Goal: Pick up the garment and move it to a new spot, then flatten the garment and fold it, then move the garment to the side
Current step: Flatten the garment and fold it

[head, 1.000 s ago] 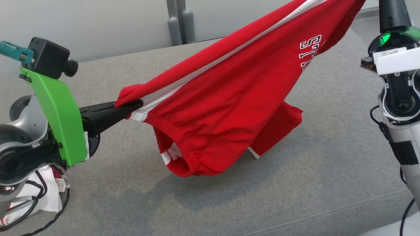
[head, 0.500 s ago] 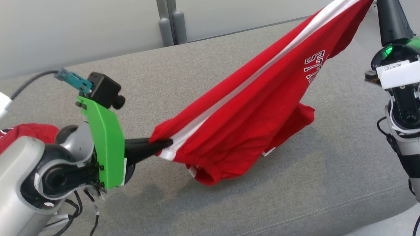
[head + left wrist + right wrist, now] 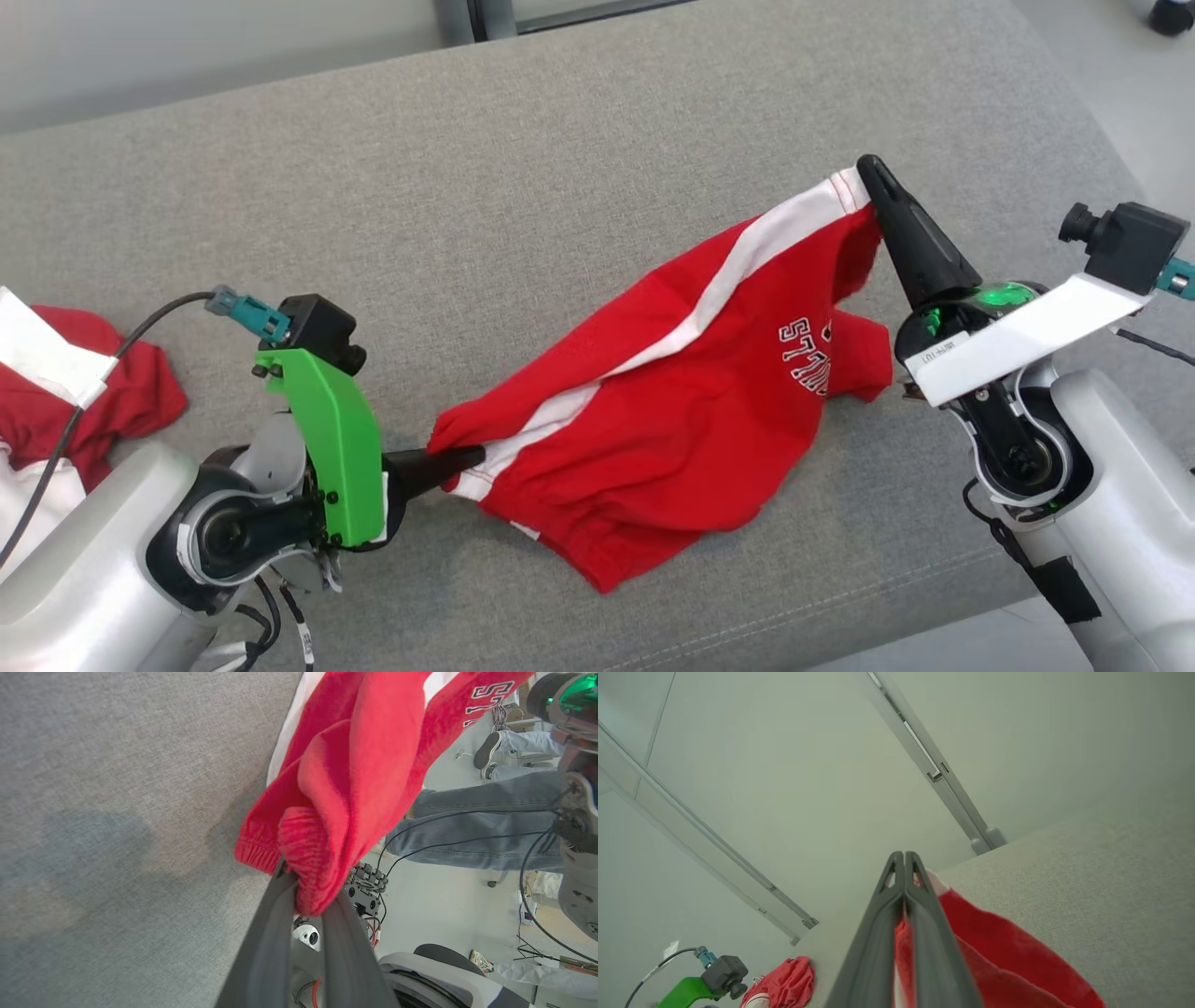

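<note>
The red shorts (image 3: 672, 420) sag onto the grey cushion (image 3: 467, 187), stretched slantwise along their white stripe between both arms: the left gripper (image 3: 476, 456) clamped on the waistband end nearest the robot, the right gripper (image 3: 868, 173) pinching the far leg hem. Flattening likely means pulling these ends apart.

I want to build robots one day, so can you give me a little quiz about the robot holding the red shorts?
1. True or false: the left gripper and the right gripper are both shut on the red shorts.
2. What colour is the shorts' side stripe? A blue, B white, C yellow.
3. What lies at the far left of the grey cushion?
Key: 1 true; 2 B; 3 another red garment.
</note>
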Available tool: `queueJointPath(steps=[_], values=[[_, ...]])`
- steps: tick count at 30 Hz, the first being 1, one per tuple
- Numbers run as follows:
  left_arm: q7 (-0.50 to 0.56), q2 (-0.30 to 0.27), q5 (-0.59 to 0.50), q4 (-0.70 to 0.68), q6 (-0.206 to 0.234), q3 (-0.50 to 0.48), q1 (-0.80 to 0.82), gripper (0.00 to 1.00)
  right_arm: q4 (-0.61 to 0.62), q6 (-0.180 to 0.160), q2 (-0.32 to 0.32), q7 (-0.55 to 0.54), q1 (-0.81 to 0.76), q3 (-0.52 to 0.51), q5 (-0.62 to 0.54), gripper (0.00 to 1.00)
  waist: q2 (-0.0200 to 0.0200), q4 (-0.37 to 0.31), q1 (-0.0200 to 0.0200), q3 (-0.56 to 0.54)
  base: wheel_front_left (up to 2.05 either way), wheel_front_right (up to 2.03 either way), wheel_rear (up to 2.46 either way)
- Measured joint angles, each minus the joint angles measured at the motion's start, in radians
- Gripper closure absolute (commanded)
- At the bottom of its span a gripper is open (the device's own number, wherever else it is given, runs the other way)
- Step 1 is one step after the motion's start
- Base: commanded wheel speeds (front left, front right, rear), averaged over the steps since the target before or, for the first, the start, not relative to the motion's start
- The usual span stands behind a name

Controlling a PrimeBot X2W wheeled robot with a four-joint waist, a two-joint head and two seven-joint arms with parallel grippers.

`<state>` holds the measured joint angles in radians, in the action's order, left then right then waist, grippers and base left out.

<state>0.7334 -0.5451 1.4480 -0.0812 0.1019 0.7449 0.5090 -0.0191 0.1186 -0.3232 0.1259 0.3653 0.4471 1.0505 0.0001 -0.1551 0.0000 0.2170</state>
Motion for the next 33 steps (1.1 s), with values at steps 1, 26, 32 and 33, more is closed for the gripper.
queueJointPath(steps=[1, 26, 32, 33], values=[[-0.006, 0.005, -0.015, 0.024, 0.000, 0.000, 0.000, 1.00, -0.013, -0.008, 0.007, 0.006, 0.000, 0.000, -0.007, 1.00, 0.0000, -0.002, 0.0000, 0.011, 0.00, 0.00, 0.00], [-0.332, 0.271, -0.044, 0.455, 0.018, -0.127, 0.026, 0.00, -0.264, -0.066, 0.071, 0.112, -0.031, -0.077, -0.074, 1.00, 0.0000, 0.105, 0.0000, 0.040, 0.00, 0.00, 0.00], [-0.432, 0.299, -0.029, 0.450, 0.023, -0.192, -0.033, 0.00, -0.281, -0.057, 0.077, 0.113, -0.032, -0.072, -0.085, 1.00, 0.0000, 0.122, 0.0000, 0.024, 0.00, 0.00, 0.00], [-0.439, 0.303, -0.026, 0.444, 0.023, -0.194, -0.048, 0.00, -0.282, -0.057, 0.077, 0.113, -0.035, -0.073, -0.085, 1.00, 0.0000, 0.123, 0.0000, 0.022, 0.00, 0.00, 0.00]])
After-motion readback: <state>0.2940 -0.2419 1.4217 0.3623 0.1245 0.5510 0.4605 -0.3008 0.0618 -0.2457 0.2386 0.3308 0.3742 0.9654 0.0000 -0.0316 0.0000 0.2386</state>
